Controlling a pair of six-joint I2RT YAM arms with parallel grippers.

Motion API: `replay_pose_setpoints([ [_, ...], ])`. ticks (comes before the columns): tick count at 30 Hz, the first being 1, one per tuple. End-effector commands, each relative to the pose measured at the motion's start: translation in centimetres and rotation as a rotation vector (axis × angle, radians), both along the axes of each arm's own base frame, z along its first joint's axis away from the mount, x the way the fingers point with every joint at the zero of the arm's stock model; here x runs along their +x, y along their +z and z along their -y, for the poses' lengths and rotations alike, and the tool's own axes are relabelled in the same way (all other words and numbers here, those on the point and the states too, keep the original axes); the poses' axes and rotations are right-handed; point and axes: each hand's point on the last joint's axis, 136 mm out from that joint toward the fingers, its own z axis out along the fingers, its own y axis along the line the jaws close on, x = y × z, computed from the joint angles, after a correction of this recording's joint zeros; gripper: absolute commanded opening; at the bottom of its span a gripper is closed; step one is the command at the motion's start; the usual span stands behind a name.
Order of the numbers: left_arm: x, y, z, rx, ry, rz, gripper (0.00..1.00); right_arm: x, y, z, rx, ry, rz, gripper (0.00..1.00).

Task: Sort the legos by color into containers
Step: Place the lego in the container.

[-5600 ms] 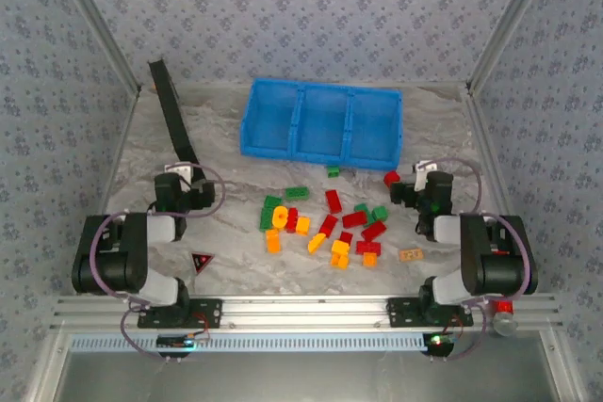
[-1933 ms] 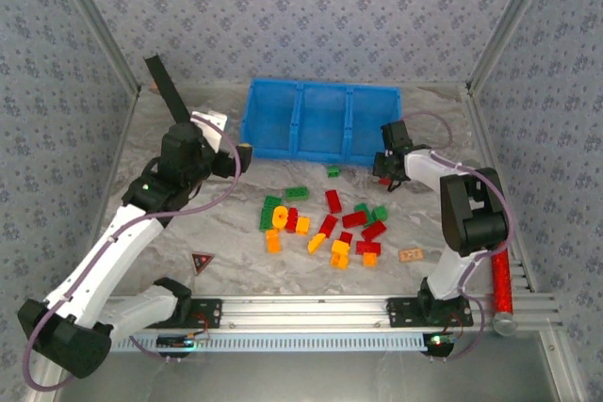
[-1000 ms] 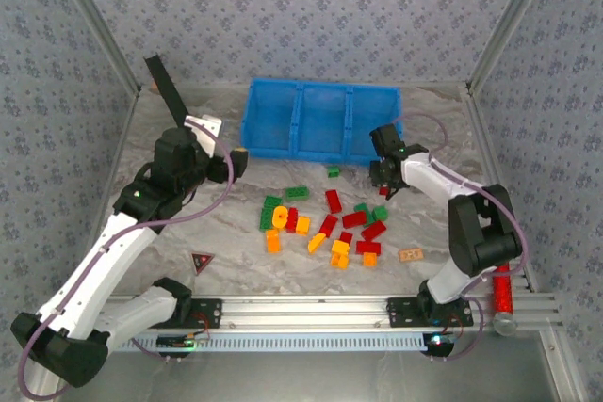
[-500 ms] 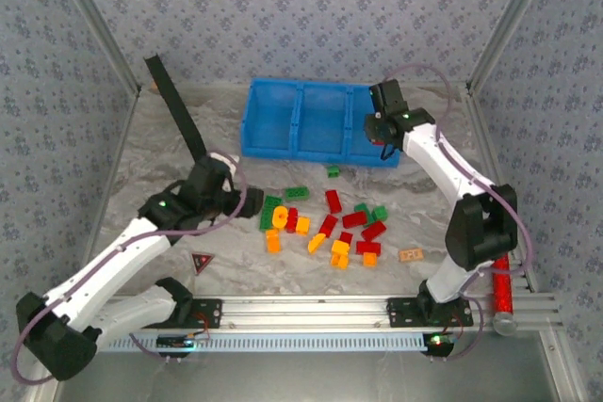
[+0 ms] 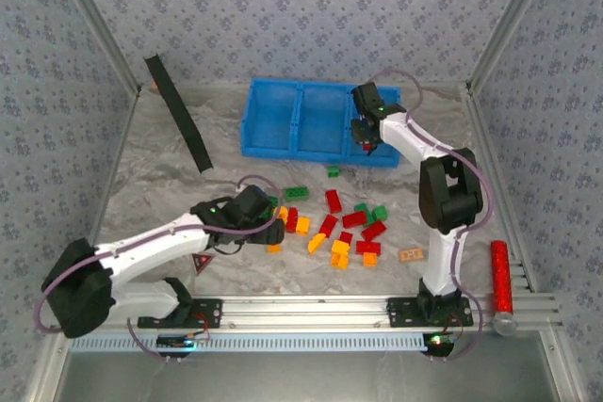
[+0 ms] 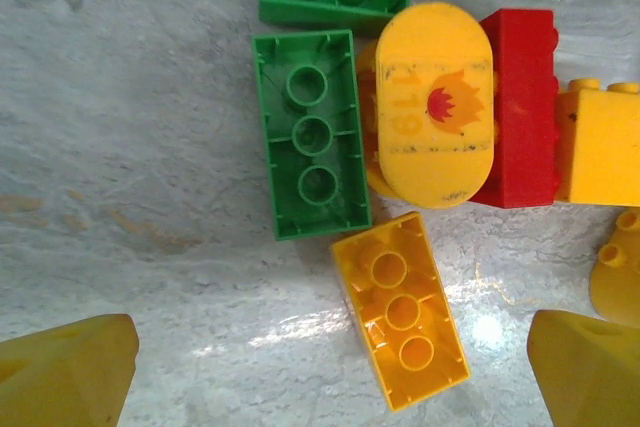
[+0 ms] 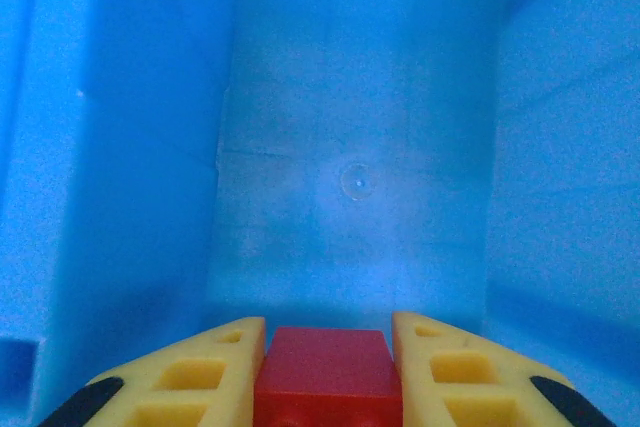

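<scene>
The right pincer grips a red brick above the rightmost compartment of the blue tray; best release it low and centred, clear of the walls. The left pincer, spread wide, hovers over an orange brick on the table.

The blue tray, three compartments side by side, sits upper middle. The legos lie loose mid-frame, red, green and yellow-orange all mixed, with a stray green brick just in front of the tray. Close up, a green lego and an orange lego lie studs-down. One red brick is pinched between yellow fingers over the right compartment.
</scene>
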Motion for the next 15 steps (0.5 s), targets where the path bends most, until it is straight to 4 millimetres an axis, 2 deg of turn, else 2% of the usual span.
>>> replay_pose_setpoints([
  [1, 0.1, -0.5, 1.2, -0.021, 0.024, -0.021, 1.0, 1.3, 0.3, -0.3, 0.021, 0.009, 0.027, 0.31],
  [7, -0.5, -2.4, 1.5, 0.011, 0.045, -0.085, 0.96, 1.3, -0.3, 0.2, 0.006, 0.015, 0.012, 0.34],
  [15, -0.7, -3.9, 2.9, 0.027, 0.047, -0.114, 0.91, 1.2, -0.9, 0.5, 0.015, 0.026, -0.001, 0.39],
])
